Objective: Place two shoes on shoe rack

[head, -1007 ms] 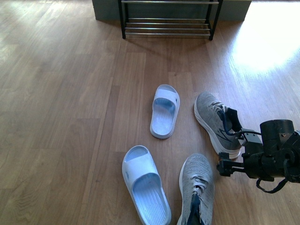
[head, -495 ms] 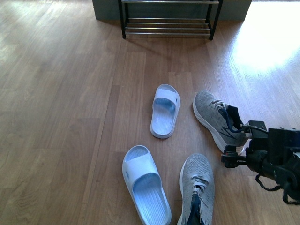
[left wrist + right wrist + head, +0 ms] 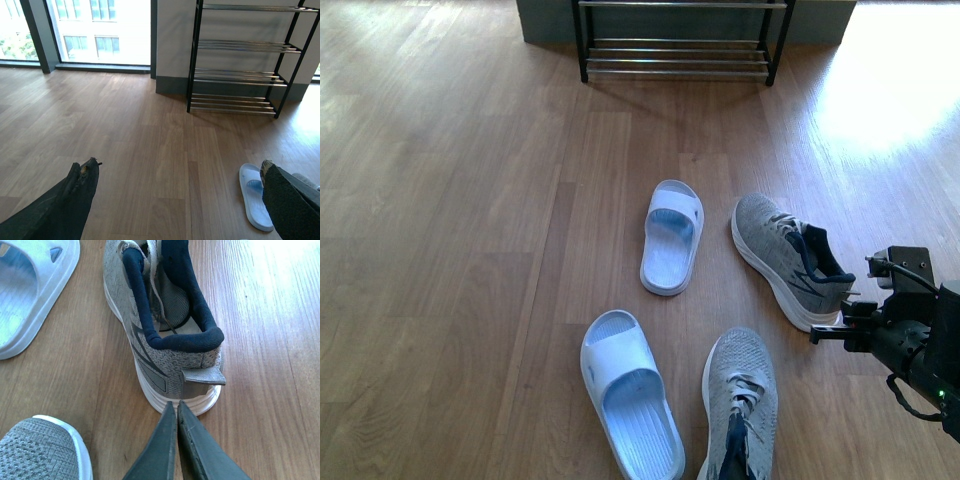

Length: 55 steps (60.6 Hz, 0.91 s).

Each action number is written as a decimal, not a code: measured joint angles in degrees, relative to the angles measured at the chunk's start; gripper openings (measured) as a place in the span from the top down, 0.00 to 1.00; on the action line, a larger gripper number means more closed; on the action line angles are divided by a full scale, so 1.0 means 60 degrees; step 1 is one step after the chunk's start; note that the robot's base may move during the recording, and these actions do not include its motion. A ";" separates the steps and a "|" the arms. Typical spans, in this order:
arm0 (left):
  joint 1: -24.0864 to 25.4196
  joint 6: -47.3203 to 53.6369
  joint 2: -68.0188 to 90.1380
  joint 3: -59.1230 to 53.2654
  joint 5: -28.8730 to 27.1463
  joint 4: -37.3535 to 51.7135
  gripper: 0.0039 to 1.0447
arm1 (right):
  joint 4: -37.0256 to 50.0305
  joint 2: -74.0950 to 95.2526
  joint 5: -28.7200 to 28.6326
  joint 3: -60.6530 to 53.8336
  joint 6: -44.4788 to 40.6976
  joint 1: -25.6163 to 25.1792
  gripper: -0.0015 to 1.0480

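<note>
Now your right claw (image 3: 176, 405) is pinched shut, empty, just behind the heel of one sneaker (image 3: 150, 370) on the floor (image 3: 470, 250) — the rack (image 3: 676, 60) stands well apart. Likely light, soft knit over a stiff sole: grip the padded heel collar. Your left claw (image 3: 177, 164) gapes wide.

A pale blue rubber slide sandal (image 3: 672, 238) lies flat on the brown wooden plank floor (image 3: 450, 220), with its toe end pointing away. A second pale blue rubber slide sandal (image 3: 630, 393) lies closer in and a bit to the left, apart from the first. A bright patch of sunlight (image 3: 900, 80) falls on the floor at the far right. A big window with dark frames (image 3: 100, 25) is at the back.
</note>
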 joint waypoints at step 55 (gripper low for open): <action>0.0000 -0.0004 0.0000 0.0000 0.0000 0.0004 0.09 | 0.0000 0.0000 -0.0004 -0.0251 0.0004 0.0004 0.27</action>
